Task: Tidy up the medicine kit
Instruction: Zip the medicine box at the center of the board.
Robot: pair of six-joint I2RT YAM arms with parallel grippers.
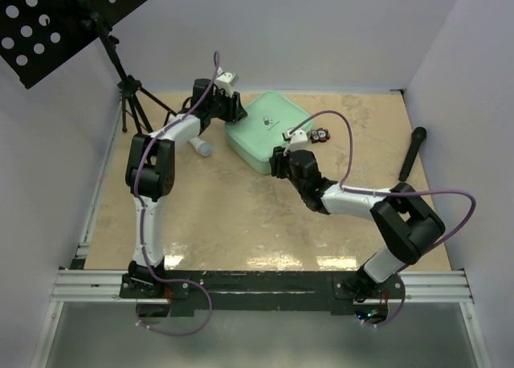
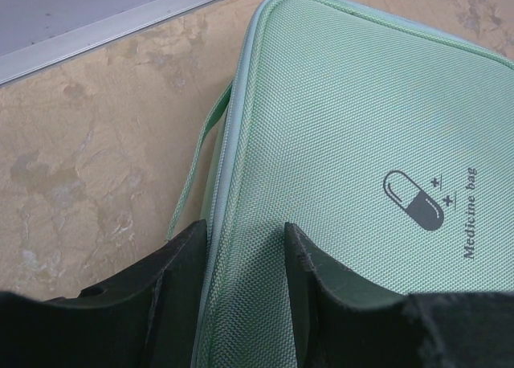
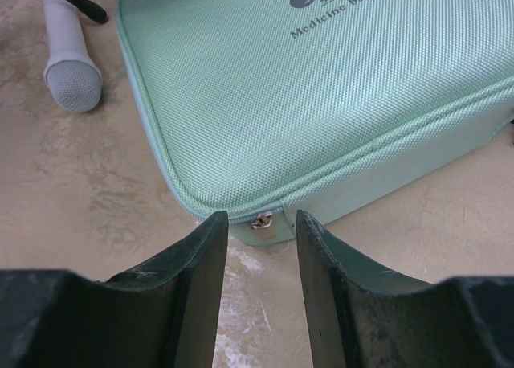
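The left gripper (image 2: 243, 227) stands half open astride the zipped edge of the mint-green medicine bag (image 2: 345, 103) (pinching or not, I cannot tell). The right gripper (image 3: 259, 215), half open and empty, has the bag's zipper pull (image 3: 262, 222) just beyond its fingertips.

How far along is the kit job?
Done: nothing visible; the medicine kit lies zipped shut. In hand: left claw straddles its edge, right claw open around the zip pull at a corner. Left: unzip, sort contents, which are hidden.
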